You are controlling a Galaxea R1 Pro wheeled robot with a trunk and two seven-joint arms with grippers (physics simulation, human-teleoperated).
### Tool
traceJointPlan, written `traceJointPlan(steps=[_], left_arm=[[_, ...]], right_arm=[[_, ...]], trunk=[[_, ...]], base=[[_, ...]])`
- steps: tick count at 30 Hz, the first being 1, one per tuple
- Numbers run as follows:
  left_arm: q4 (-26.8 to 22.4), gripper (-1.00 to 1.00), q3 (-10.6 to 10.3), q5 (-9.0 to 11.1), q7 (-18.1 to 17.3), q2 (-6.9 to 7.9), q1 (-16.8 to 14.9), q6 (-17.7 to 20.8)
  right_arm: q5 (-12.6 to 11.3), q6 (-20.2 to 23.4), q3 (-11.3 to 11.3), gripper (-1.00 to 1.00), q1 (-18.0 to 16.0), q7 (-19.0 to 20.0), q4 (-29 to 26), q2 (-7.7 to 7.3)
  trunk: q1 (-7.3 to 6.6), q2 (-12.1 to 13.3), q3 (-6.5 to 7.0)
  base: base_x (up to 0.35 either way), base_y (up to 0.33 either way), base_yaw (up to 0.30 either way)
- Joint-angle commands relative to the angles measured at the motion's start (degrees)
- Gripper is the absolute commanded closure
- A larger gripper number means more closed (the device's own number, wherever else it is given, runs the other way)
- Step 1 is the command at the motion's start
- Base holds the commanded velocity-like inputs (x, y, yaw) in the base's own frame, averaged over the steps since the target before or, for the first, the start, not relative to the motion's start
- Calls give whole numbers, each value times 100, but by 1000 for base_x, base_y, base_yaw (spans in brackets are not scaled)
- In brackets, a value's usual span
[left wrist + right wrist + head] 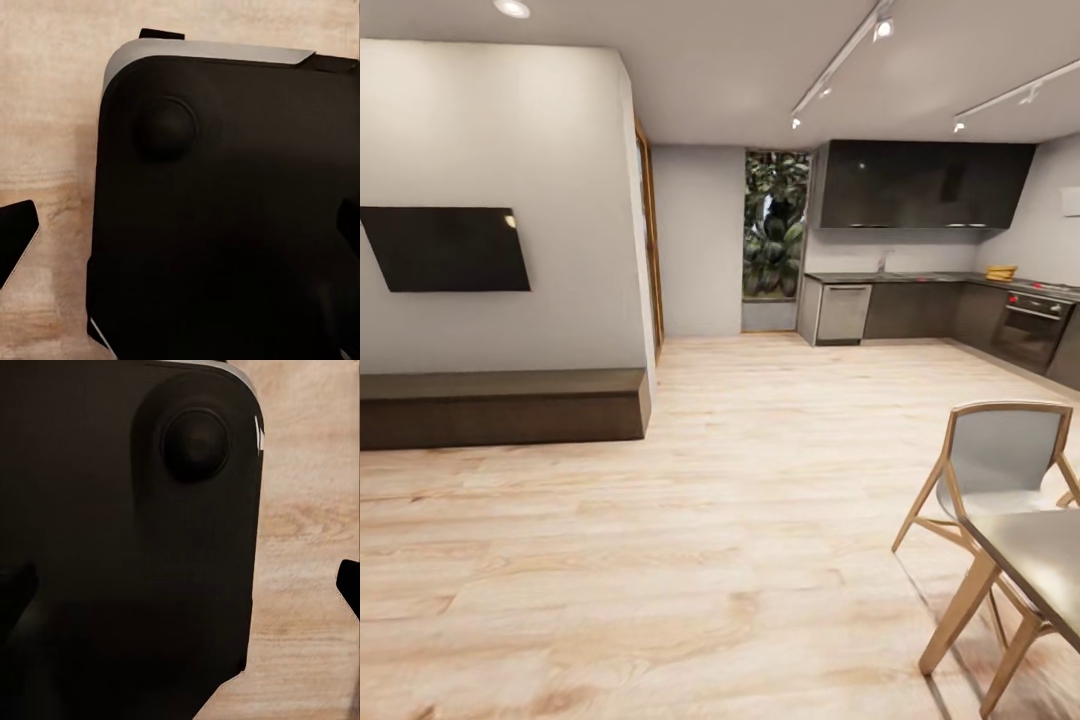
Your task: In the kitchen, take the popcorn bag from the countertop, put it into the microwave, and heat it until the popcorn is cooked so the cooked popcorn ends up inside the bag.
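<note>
Head view, pale wood floor [690,520], far countertop [920,277], chair [990,480] beside table [1040,560], both grippers' spread unclear.

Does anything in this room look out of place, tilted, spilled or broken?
Nothing stands out. The wooden chair stands upright at the dining table, the wood floor shows no spill, and the far countertop looks tidy. A small yellow item lies on it, too far away to identify.
</note>
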Motion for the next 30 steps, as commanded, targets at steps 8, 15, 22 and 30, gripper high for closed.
traceJointPlan(steps=[8,15,22,30], left_arm=[[14,-100,-3,57,-9,-8,-1,22],[42,-100,-3,58,-11,-7,-1,55],[51,-100,-8,57,-46,-1,-1,60],[51,-100,-5,57,-47,0,-1,60]], right_arm=[[16,-18,2,-100,-1,-4,1,-7],[-10,-1,-5,-100,-1,2,1,2],[-9,12,-6,-100,-1,-6,1,9],[-8,-11,-6,-100,-1,-7,1,1]], trunk=[[3,-2,-5],[3,-2,-5],[3,-2,-5],[3,-2,-5]], base=[[322,81,0],[322,82,0],[322,82,0],[322,82,0]])
